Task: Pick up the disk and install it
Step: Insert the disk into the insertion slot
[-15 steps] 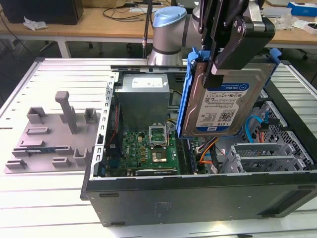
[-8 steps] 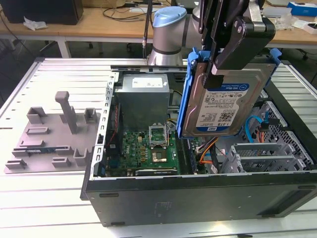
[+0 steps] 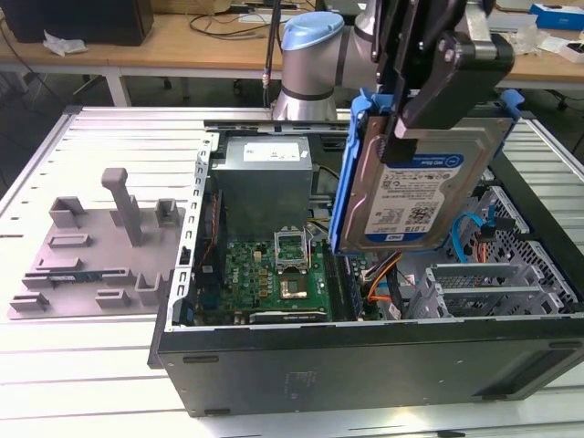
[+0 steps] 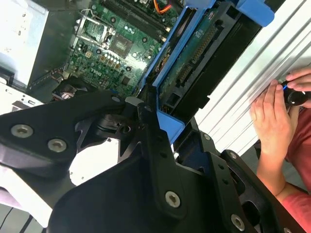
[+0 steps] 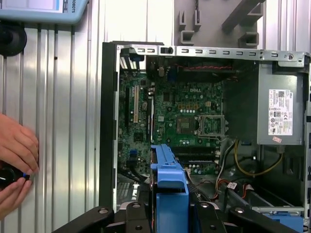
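Arm [image 3: 310,55] reaches down; pincer [image 3: 406,137] clamped on disk [image 3: 415,196], upright, tilted, above open computer case [image 3: 365,360]

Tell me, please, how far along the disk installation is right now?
Done: the pick-up; the gripper is shut on the disk, which hangs tilted in the air. In hand: the disk is held over the open computer case. Left: installing; it is not yet seated in the case.

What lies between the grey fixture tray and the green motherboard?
In the exterior view, the upright side wall of the open computer case stands between the grey fixture tray and the green motherboard.
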Available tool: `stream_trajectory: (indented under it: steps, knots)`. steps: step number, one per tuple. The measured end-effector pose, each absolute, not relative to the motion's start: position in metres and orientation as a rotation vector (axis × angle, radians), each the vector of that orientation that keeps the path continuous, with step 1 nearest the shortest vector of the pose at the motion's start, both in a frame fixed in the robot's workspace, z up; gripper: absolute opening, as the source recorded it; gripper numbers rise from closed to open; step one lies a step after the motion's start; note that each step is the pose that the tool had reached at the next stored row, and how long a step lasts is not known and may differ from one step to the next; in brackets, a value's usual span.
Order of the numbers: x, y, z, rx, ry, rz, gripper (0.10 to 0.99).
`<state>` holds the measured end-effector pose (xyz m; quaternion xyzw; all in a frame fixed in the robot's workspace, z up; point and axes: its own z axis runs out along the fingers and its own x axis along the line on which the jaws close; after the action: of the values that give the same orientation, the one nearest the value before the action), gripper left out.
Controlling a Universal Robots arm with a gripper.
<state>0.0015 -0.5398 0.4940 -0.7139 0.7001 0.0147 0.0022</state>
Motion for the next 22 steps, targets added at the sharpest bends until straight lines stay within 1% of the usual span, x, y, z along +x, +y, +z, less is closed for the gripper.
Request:
stream_trajectory:
  steps: [5,22]
  knots:
    - [0.029,-0.541,0.494,-2.24,2.196,0.046,0.369]
    - [0.091,-0.542,0.49,-2.24,2.196,0.046,0.369]
